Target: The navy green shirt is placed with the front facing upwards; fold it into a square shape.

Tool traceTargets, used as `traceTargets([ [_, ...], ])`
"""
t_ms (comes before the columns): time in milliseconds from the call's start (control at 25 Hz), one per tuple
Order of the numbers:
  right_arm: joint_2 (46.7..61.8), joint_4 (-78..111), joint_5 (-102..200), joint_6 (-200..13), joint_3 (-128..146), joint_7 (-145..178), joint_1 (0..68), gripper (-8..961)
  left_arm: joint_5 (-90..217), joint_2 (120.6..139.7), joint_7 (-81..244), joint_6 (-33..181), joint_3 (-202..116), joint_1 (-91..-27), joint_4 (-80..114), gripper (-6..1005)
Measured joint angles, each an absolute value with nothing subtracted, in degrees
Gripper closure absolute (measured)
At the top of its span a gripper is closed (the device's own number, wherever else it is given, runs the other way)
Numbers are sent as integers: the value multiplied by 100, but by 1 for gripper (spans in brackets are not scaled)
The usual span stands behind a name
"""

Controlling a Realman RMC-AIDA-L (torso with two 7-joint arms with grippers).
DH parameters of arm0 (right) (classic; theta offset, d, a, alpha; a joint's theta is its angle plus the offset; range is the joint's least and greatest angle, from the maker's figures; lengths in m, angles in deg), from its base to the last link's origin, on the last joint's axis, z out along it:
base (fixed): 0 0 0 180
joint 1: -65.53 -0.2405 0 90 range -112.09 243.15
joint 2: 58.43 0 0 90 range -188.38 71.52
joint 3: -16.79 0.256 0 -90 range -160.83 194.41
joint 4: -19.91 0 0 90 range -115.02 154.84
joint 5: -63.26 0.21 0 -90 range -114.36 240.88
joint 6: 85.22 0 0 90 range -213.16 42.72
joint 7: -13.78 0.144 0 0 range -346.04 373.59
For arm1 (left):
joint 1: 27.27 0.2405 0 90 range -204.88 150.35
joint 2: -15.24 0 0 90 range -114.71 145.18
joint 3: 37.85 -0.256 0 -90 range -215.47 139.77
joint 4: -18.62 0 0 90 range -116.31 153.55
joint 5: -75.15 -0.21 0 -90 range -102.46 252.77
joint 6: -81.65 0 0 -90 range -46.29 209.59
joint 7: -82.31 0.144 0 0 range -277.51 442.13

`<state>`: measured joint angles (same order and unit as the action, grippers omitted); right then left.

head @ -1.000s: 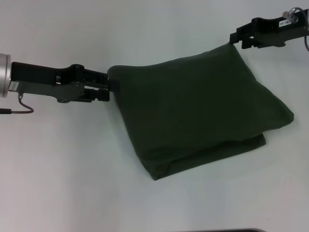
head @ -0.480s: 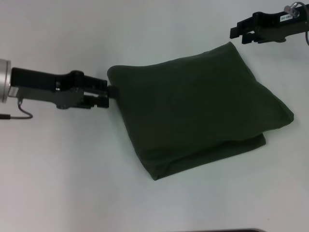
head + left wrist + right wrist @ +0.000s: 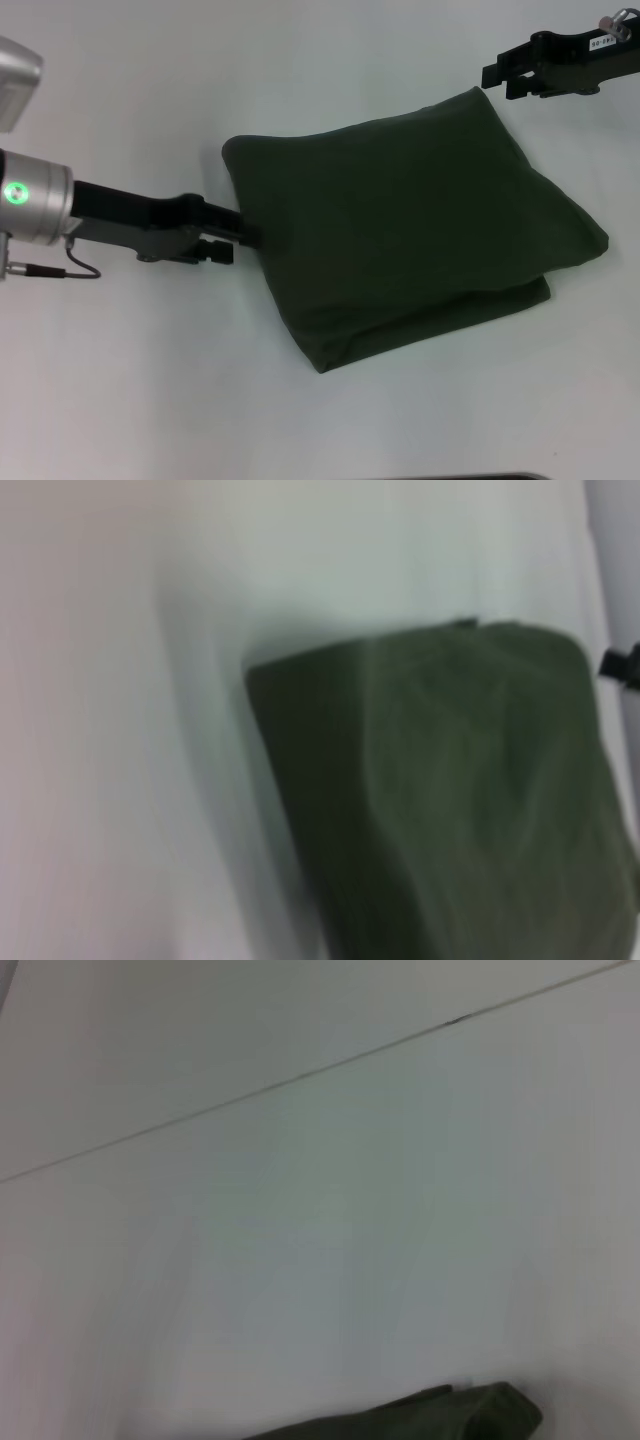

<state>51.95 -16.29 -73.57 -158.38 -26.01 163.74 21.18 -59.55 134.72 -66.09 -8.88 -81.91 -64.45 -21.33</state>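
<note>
The navy green shirt [image 3: 410, 230] lies folded into a rough square on the white table, plain side up, with no print showing. It also fills the left wrist view as a dark block [image 3: 450, 800], and one corner of the shirt [image 3: 450, 1412] shows in the right wrist view. My left gripper [image 3: 243, 233] is low at the shirt's left edge, its tip against the cloth. My right gripper [image 3: 497, 80] hovers open just beyond the shirt's far right corner, apart from it and holding nothing.
White table [image 3: 120, 380] lies bare on all sides of the shirt. A thin seam line [image 3: 300, 1075] crosses the table in the right wrist view. A dark strip [image 3: 460, 477] shows at the table's near edge.
My right gripper pulled back a little from the far right corner. My left arm came down at the shirt's left edge.
</note>
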Motion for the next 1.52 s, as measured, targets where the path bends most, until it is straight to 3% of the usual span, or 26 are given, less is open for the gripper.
traceTargets([
  [160, 5189, -1638, -7357, -15883, -2601, 16349, 2122, 499, -5966, 13579, -6642, -718, -8380, -6460, -2128, 500],
  [280, 5176, -1640, -7357, -15886, -2601, 16346, 2119, 499, -5972, 13624, -6699, -548, -8512, -6465, -2088, 420],
  [840, 5151, -1640, -7349, -15896, -2545, 16347, 2120, 499, -5965, 13821, -6736, -196, -8734, -6708, -1744, 430],
  [1160, 5151, -1639, -7349, -15897, -2539, 16346, 2144, 506, -5937, 13811, -6685, -201, -8723, -6736, -1794, 436],
  [1360, 5151, -1639, -7349, -15900, -2532, 16359, 2150, 505, -5941, 13789, -6685, -205, -8717, -6753, -1785, 656],
  [1480, 5145, -1639, -7349, -15903, -2529, 16373, 2150, 505, -5939, 13713, -6688, -237, -8686, -6718, -1809, 880],
  [1520, 5145, -1639, -7349, -15908, -2529, 16374, 2150, 506, -5933, 13658, -6699, -243, -8673, -6699, -1810, 896],
])
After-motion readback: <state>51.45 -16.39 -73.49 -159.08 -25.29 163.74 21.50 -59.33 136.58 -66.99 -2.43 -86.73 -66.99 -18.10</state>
